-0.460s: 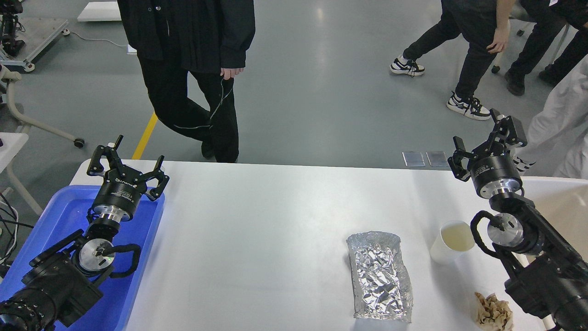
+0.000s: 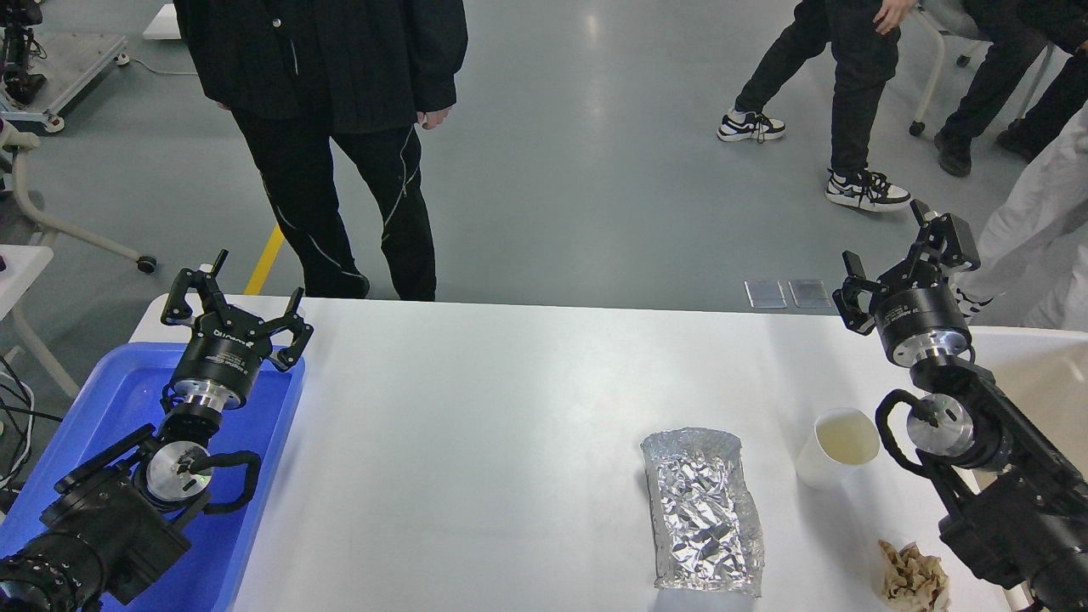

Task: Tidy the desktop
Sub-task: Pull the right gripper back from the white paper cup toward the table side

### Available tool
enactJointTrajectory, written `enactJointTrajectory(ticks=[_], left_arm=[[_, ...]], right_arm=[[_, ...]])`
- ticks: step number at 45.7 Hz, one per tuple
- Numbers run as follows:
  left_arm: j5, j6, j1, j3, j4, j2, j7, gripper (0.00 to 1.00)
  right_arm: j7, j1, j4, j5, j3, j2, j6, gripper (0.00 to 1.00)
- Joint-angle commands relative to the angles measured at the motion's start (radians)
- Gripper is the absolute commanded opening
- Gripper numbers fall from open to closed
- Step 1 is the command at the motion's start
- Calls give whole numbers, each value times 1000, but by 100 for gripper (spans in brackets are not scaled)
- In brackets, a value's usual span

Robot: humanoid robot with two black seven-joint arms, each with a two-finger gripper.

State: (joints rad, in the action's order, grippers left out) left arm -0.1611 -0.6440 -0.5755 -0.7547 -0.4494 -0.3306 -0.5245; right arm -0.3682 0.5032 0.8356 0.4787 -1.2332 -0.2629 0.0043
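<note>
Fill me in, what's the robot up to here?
Nothing is held. The left gripper hangs open over the blue tray; the right gripper is open near the desktop's far right edge. A foil container, a paper cup and a crumpled brown wrapper wait on the desktop.

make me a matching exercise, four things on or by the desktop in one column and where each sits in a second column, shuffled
Things:
1. foil tray
2. paper cup
3. crumpled brown paper
4. blue tray

Places:
A. at the left end of the desktop, under the left gripper
B. near edge, right corner
C. right of the foil tray, beside the right arm
D. right of centre, toward the near edge

Pairs: 1-D, 2-C, 3-B, 4-A
</note>
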Motion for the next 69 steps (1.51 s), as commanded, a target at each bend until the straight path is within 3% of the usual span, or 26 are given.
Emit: enactJointTrajectory(ticks=[1,59,64,69], left_arm=[[0,0,0,0,0,-1,0,100],[0,0,0,0,0,-1,0,100],[0,0,0,0,0,-1,1,100],[0,0,0,0,0,1,0,100]], right_arm=[[0,1,5,0,0,-50,3,100],[0,27,-32,5,95,-150,-3,100],[0,40,-29,8,164,-203,-3,100],[0,112,-36,17,359,-312,-6,100]])
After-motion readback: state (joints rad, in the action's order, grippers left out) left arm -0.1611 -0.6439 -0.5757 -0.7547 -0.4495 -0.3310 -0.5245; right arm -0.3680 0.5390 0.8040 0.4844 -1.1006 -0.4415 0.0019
